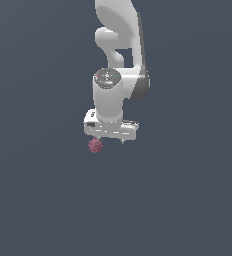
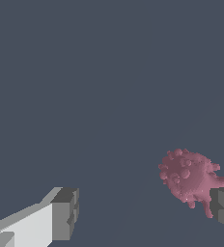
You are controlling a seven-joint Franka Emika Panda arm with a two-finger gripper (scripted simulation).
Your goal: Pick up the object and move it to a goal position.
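1. Maroon, knobbly object [image 1: 95, 145] sits just below the white gripper [image 1: 109, 140] in the exterior view, toward that view's left end of the hand body.
2. Wrist view: the object [image 2: 189, 176] has a rough, berry-like surface with small bumps and a few thin stubs sticking out. It lies close against one dark finger pad [image 2: 223, 206] at the frame edge; whether they touch, I cannot tell.
3. Jaws are spread wide. The other finger [image 2: 64, 214] is well apart from the object, with bare surface between them. Nothing is clamped.
4. Gripper midpoint in the wrist view [image 2: 144, 212] falls on blank surface, so the object is off-centre in the gap, hard over toward one finger.
5. Arm [image 1: 119, 45] comes down from the top of the exterior view, with the wrist pointing straight down and the hand roughly level.
6. Tabletop [image 1: 38, 200] is a plain, uniform slate-blue in both views.
7. Whether the object rests on the surface or is lifted off it cannot be told from these views.
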